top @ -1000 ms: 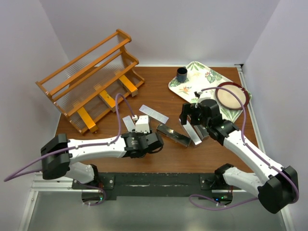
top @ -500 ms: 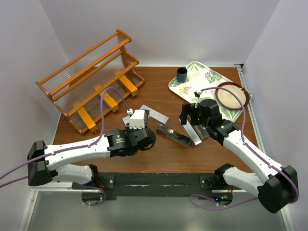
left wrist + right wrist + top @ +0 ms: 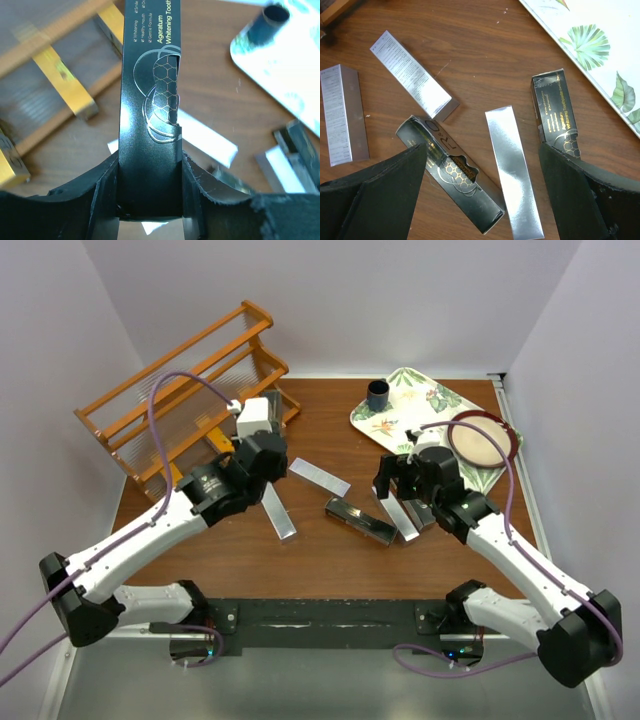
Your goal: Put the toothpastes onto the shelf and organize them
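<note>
My left gripper [image 3: 268, 420] is shut on a black toothpaste carton [image 3: 150, 75] and holds it above the table next to the right end of the orange-brown wooden shelf [image 3: 180, 405]. Orange-gold cartons [image 3: 65, 80] lie on the shelf's lowest tier. My right gripper [image 3: 480, 165] is open and empty, hovering over a silver carton [image 3: 512, 170] that lies between two black cartons [image 3: 450, 172] [image 3: 555, 115]. Two more silver cartons [image 3: 278, 510] [image 3: 320, 477] lie on the table in the middle.
A floral white tray [image 3: 400, 412] stands at the back right with a small dark cup [image 3: 378, 395] on it. A round dish with a dark red rim [image 3: 483, 440] overlaps the tray. White walls close in the table's sides and back.
My left arm has lifted the black carton from the table's front middle and carried it back and left to the shelf. A silver carton it covered now shows. The right arm has not moved.
</note>
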